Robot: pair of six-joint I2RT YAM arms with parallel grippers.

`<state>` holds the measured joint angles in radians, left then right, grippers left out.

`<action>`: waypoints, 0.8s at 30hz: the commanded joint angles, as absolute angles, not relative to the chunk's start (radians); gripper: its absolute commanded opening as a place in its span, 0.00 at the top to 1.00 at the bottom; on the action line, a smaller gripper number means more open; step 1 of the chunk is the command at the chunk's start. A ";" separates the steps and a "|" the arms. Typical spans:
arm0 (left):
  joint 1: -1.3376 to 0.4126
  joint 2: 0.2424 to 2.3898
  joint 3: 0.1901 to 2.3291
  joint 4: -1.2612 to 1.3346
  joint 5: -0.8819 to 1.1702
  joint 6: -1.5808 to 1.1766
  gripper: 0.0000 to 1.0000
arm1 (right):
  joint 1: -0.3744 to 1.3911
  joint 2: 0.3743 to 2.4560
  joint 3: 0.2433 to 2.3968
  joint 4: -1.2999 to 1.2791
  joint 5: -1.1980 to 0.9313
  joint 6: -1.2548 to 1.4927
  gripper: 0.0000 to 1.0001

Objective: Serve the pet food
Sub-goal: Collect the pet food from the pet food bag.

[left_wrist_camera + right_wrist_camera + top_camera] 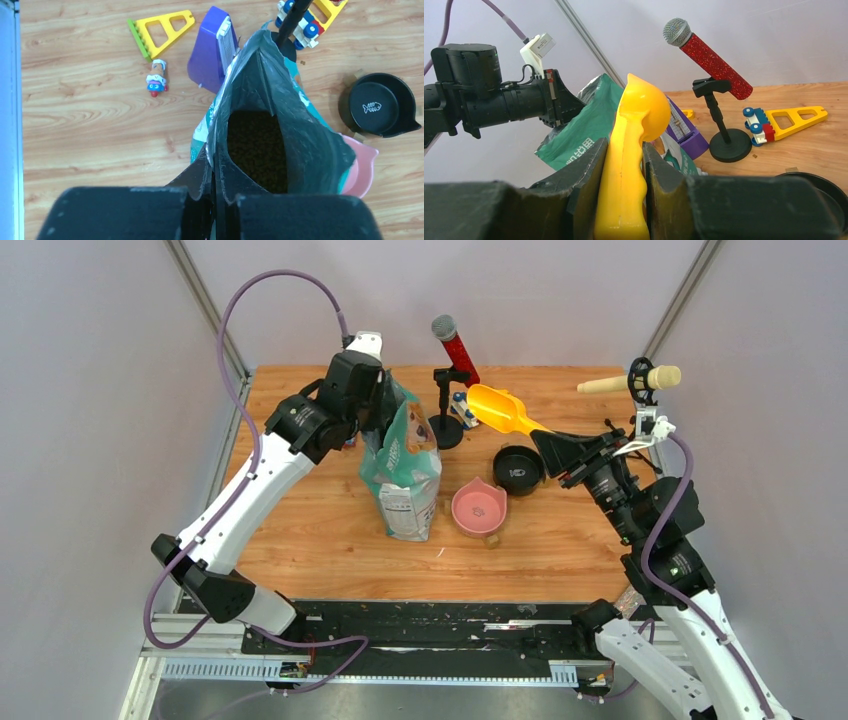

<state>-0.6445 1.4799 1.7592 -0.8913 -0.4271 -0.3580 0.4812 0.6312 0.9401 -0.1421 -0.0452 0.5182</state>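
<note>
The teal-green bag (402,462) stands upright on the table, its mouth open. In the left wrist view brown kibble (257,150) shows deep inside it. My left gripper (372,410) is shut on the bag's top edge (222,150) and holds it open. My right gripper (553,445) is shut on the handle of the yellow scoop (497,407), held in the air to the right of the bag; the scoop (631,150) looks empty. A pink bowl (479,507) and a black bowl (518,468) sit on the table right of the bag.
A red microphone on a black stand (447,390) is behind the bag. A purple box (212,50), a yellow toy frame (162,32), a small figure (156,80) and a toy truck (774,122) lie at the back. A second microphone (630,381) sticks out at the right.
</note>
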 commanded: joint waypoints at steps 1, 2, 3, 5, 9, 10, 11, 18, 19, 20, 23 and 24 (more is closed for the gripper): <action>-0.644 1.467 1.788 -0.921 -0.476 -0.343 1.00 | 0.483 0.620 0.948 -0.140 -0.022 0.502 1.00; -0.645 1.450 1.793 -0.919 -0.492 -0.319 1.00 | 0.483 0.621 0.948 -0.140 -0.022 0.502 1.00; -0.646 1.441 1.804 -0.915 -0.536 -0.307 1.00 | 0.483 0.620 0.948 -0.140 -0.023 0.502 1.00; -0.644 1.415 1.834 -0.917 -0.586 -0.266 1.00 | 0.483 0.620 0.948 -0.142 -0.026 0.502 1.00; -0.645 1.385 1.907 -0.936 -0.637 -0.181 1.00 | 0.484 0.622 0.944 -0.146 -0.017 0.502 1.00; -0.644 1.383 1.918 -0.940 -0.648 -0.173 1.00 | 0.483 0.623 0.945 -0.147 -0.016 0.502 1.00; -0.644 1.382 1.939 -0.941 -0.651 -0.156 1.00 | 0.483 0.624 0.946 -0.148 -0.015 0.502 1.00; -0.644 1.431 2.026 -0.954 -0.582 -0.111 1.00 | 0.483 0.641 0.960 -0.177 -0.009 0.516 1.00; -0.645 1.440 2.036 -0.963 -0.566 -0.109 1.00 | 0.484 0.641 0.963 -0.179 -0.008 0.517 1.00; -0.645 1.456 2.061 -0.968 -0.534 -0.107 1.00 | 0.483 0.642 0.964 -0.181 -0.008 0.519 1.00; -0.645 1.493 2.101 -0.969 -0.473 -0.090 1.00 | 0.483 0.643 0.966 -0.187 -0.002 0.520 1.00; -0.644 1.502 2.119 -0.968 -0.433 -0.086 1.00 | 0.483 0.643 0.964 -0.187 -0.001 0.519 1.00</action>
<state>-0.6468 1.5196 1.9770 -1.1465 -0.4763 -0.1478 0.4812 0.6464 0.9401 -0.1917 -0.0208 0.5179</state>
